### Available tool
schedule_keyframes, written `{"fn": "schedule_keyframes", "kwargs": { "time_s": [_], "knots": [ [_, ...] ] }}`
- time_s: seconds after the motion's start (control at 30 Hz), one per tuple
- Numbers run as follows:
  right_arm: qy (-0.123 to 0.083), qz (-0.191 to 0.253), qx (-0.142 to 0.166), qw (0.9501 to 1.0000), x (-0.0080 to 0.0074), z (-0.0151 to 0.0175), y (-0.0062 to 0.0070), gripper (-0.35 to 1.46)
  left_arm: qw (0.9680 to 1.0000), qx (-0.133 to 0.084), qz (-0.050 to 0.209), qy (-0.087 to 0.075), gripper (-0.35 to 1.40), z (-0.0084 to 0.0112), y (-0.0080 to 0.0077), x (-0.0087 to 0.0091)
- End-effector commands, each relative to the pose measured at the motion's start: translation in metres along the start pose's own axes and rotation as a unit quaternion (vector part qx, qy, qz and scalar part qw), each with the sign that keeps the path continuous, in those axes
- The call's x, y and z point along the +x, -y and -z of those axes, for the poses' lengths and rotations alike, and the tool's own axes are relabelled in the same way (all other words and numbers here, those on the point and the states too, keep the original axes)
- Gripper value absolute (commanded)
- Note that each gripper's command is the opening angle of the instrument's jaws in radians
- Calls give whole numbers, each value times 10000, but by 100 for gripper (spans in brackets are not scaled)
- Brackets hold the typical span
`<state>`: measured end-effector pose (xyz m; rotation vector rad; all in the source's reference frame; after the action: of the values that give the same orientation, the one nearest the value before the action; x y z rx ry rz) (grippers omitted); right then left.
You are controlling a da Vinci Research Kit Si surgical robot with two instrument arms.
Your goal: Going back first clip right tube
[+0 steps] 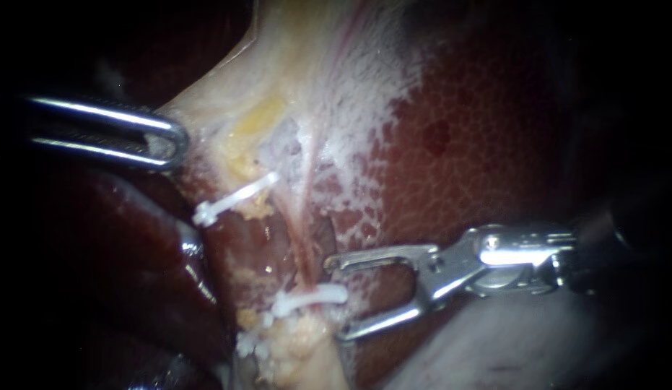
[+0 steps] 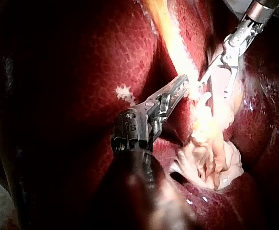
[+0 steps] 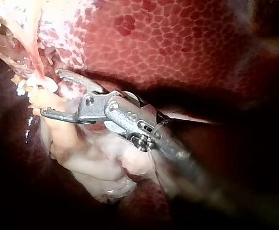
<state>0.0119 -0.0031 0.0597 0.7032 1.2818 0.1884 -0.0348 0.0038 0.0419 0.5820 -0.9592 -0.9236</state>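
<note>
The right instrument (image 1: 334,300) lay nearest, coming in from the lower right of the frame. Its jaws stood apart and empty, their tips just beside a white clip (image 1: 310,297) that crossed the right tube (image 1: 304,242) at lower centre. A second clip (image 1: 234,198) sat above and to its left. At the left edge, the left instrument (image 1: 175,141) had its jaws clamped on pale tissue (image 1: 227,79). Behind them, the liver (image 1: 480,144) filled the right side.
</note>
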Motion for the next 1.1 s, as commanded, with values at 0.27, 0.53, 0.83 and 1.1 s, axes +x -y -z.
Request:
{"fn": "schedule_keyframes", "kwargs": {
  "time_s": [0.27,0.53,0.83,1.1],
  "knots": [
    [-45,55,-193,9998,20,43,3,60,10000,3,-10,2,-35,-2,-5,3],
    [-76,22,-378,9993,36,62,2,60,10000,3,-11,2,-35,-2,-5,3],
    [-97,-42,-571,9983,40,65,2,60,10000,14,-68,-16,-35,-12,-10,12],
    [-98,-45,-591,9982,40,64,3,60,9999,49,-10,-95,-35,-32,-20,30]
  ]
}}
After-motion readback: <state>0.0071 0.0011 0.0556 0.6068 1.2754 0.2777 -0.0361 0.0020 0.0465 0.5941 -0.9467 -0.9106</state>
